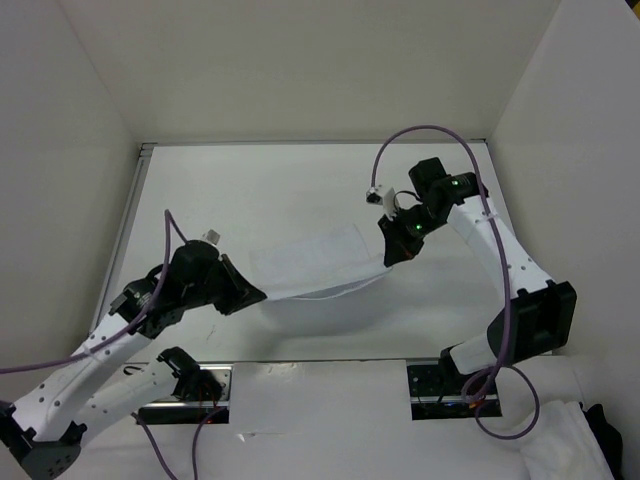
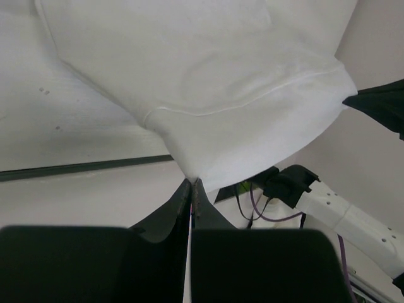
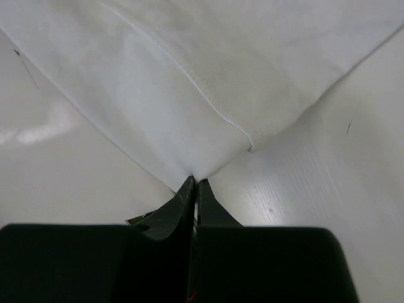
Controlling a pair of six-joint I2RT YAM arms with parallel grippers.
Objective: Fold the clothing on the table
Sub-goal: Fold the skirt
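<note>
The clothing (image 1: 310, 262), a thin, plain white fabric piece with a stitched hem, is strung between the 2 arms over the middle of the table (image 1: 250, 180), a large flat matte white surface with a thin metal edge strip. Its near edge sags between the grippers and casts a soft shadow on the table. How much of its far part rests on the surface cannot be told from above.

The left gripper (image 1: 255, 295) is clamped on the cloth's left corner. In the left wrist view its 2 black fingers (image 2: 184, 201) meet in a point with the fabric (image 2: 208, 82) fanning out from them. The pinched corner itself is hidden between them. The right gripper (image 1: 393, 258) is likewise closed on the right corner. In its own camera the fingers (image 3: 183, 199) press together, and the cloth (image 3: 208, 76) spreads away from the tip above the bare table (image 3: 328, 189).

The bottom third of both wrist views is filled by the blurred black gripper body. In the left wrist view a black shape (image 2: 379, 104) meets the cloth's far corner at the frame edge, cut off. A white arm link with purple cables (image 2: 341, 214) shows below it.

A bulky, lumpy white fabric bundle (image 1: 560, 440) lies at the lower right, cut off by the frame. 2 small green lights (image 1: 455, 183) glow on the right arm.
</note>
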